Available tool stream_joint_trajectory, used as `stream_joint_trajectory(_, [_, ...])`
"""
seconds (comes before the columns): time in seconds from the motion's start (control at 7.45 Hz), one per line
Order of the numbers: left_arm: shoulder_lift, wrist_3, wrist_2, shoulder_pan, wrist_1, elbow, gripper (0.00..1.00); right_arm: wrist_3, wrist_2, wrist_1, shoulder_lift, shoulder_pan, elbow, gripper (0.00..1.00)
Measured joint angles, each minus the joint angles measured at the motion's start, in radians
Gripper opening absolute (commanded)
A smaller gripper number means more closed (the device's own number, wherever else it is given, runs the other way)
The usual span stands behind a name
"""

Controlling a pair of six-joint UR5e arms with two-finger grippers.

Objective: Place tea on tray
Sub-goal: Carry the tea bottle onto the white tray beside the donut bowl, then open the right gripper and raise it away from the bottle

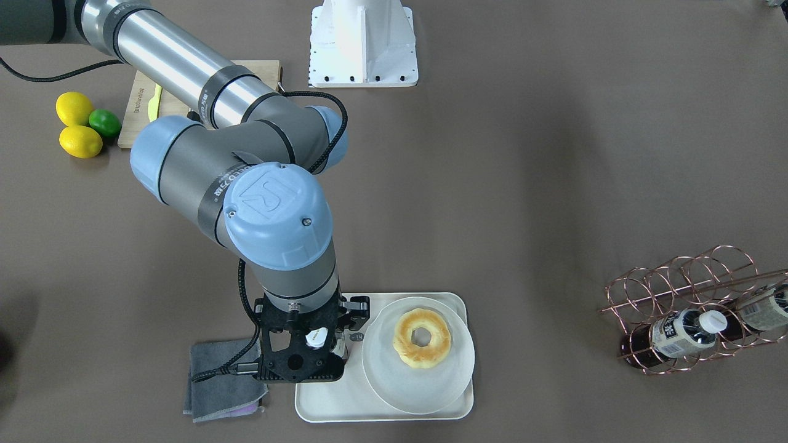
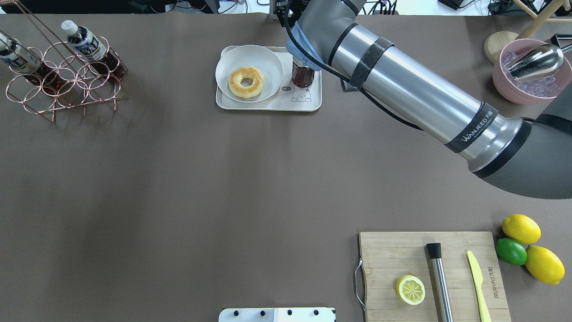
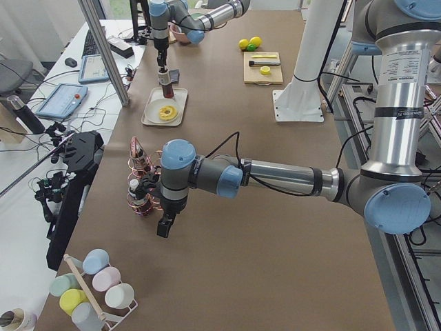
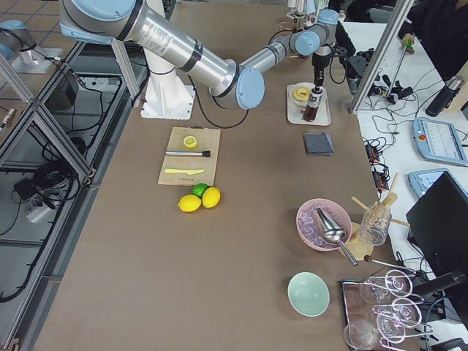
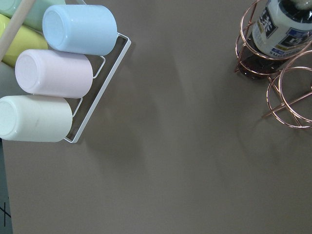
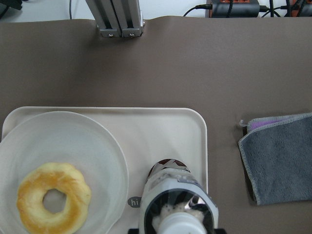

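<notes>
Cream tray (image 2: 268, 105), tea (image 2: 303, 77) between plate (image 2: 273, 67) and rim, right hand (image 1: 317, 339) on cap

my right pincer (image 1: 314, 339) points straight down, arm stretched far out, grip unclear | my left pincer (image 3: 165, 226) hangs downward, grip unclear

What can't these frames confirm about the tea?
1) Right tool open or shut on the tea: front-facing view, its body covers the fingers; wrist view's edge cuts them off.
2) Tea base touching the tray: hidden under its own body in the wrist view.
3) Left tool state: left side view only, too small.
</notes>
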Motion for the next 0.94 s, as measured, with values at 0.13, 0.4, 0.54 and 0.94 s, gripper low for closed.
stream_joint_trajectory(0.13, [0.000, 0.000, 0.000, -0.001, 0.000, 0.002, 0.98, -0.001, 0.001, -0.001, 0.000, 0.000, 0.011, 1.00])
stream_joint_trajectory(0.4, [0.000, 0.000, 0.000, -0.002, 0.000, 0.008, 0.98, 0.002, 0.009, -0.023, -0.002, 0.006, 0.063, 1.00])
stream_joint_trajectory(0.54, [0.001, -0.001, 0.000, -0.002, -0.001, 0.011, 0.98, 0.000, 0.015, -0.079, -0.010, 0.017, 0.132, 1.00])
stream_joint_trajectory(0.94, [0.009, 0.000, 0.000, -0.003, -0.008, 0.017, 0.98, -0.019, 0.022, -0.313, -0.210, 0.026, 0.527, 1.00])
